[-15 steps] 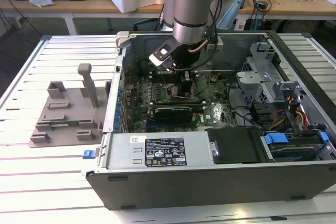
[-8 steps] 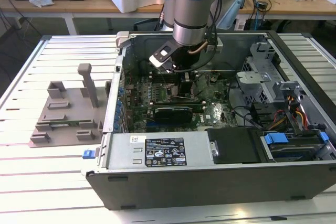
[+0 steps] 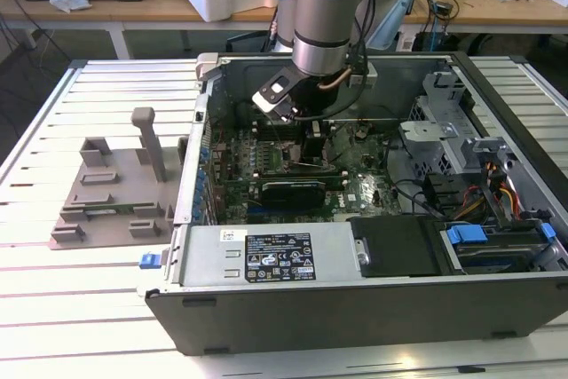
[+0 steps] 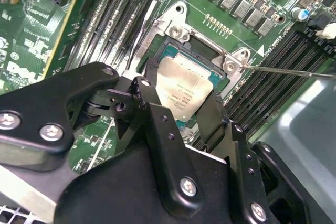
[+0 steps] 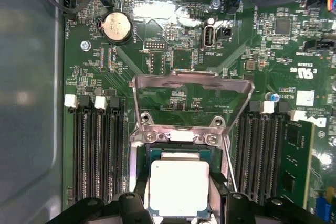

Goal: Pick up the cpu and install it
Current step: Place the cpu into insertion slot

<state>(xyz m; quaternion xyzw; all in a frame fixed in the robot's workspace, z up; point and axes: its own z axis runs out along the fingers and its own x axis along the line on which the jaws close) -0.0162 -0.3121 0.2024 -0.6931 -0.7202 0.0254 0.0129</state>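
Second wrist view: claw (image 4: 181, 109) is clamping the cpu (image 4: 185, 88) by two opposite edges, with its fingers (image 4: 148, 98) pressing on the thin rim and the metal top facing up. The cpu is sitting within the socket (image 4: 199, 45); I cannot tell whether it is seated or just above.

First wrist view: load plate (image 5: 191, 80) is standing hinged up, clear of the chip.

Handling, as a judgement:
- It is looking light, stiff and flat.
- The smooth top is offering little friction, so the edges are the sound place to hold.
- Underside and socket contacts are likely fragile, so any tilt or sideways scrape is risking damage.

Exterior view: arm is reaching down into the open case (image 3: 355, 308) on the table (image 3: 80, 308).
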